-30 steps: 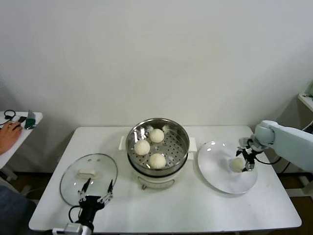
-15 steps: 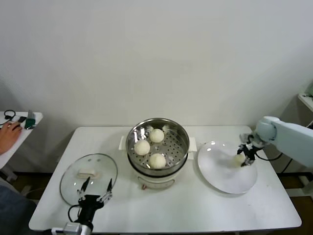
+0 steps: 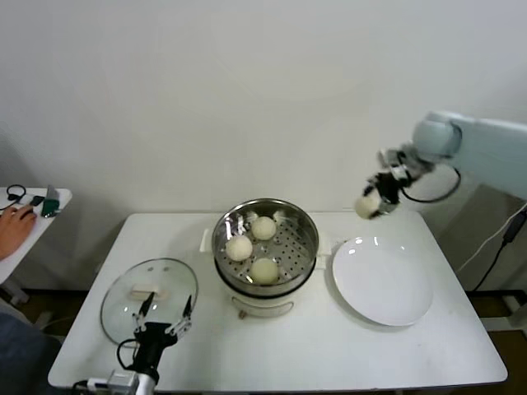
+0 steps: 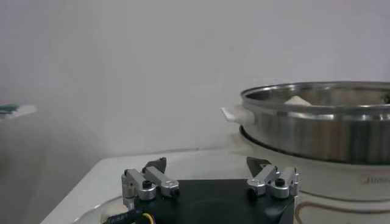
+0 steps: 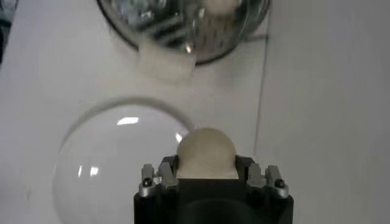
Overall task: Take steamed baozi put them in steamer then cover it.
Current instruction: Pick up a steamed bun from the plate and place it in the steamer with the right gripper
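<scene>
Head view: set high, facing forward and down over the white rectangular tabletop (image 3: 329,362), plain wall behind; whole scene taken in from a moderate distance.

Left wrist view: set low, just above the tabletop, facing level across the left tool (image 4: 210,182) toward the side wall of the round shiny steel steamer basket (image 4: 323,125), fairly near.

Right wrist view: held high, facing straight down past the right tool (image 5: 207,176) onto the flat round white plate (image 5: 103,170) and the steamer's rim beyond.

Shared by all three: the steamer (image 3: 265,239). Shared by head and right wrist views: the plate (image 3: 383,284).
</scene>
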Motion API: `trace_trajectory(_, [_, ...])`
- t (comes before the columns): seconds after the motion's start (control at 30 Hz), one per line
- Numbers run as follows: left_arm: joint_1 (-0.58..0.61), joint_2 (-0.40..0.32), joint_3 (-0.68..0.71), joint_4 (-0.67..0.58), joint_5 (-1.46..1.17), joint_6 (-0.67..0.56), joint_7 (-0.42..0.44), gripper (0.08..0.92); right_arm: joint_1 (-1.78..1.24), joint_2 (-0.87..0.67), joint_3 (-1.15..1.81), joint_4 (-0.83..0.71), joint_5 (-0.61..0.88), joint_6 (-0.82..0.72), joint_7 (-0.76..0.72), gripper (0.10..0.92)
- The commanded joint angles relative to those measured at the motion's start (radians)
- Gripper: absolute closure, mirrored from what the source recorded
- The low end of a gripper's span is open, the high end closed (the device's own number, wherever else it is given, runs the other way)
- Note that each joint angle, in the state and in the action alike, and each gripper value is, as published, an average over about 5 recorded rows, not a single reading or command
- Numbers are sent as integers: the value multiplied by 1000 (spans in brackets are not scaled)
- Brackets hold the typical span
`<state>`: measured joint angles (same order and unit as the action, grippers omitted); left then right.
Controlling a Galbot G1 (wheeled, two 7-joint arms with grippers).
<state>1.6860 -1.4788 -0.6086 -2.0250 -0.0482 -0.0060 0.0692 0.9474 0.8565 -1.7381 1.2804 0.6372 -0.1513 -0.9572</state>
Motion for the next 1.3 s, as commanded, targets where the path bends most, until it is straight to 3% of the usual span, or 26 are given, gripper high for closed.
trace_trajectory(0.03, [2, 1, -1, -9, -8, 2, 1, 177, 164, 209, 5, 178, 257, -121, 69, 397])
trace_trajectory(0.4, [16, 11, -14, -9, -17, 1, 1, 177, -121, 348, 49, 105, 166, -159, 148, 397])
trace_trajectory(1.1, [17, 12, -15, -14, -18, 2, 1, 177, -267, 335, 53, 23, 15, -170, 182, 394])
trace_trajectory(1.3, [20, 13, -17, -23, -21, 4, 0, 177, -244, 323, 59, 26, 14, -154, 178, 301])
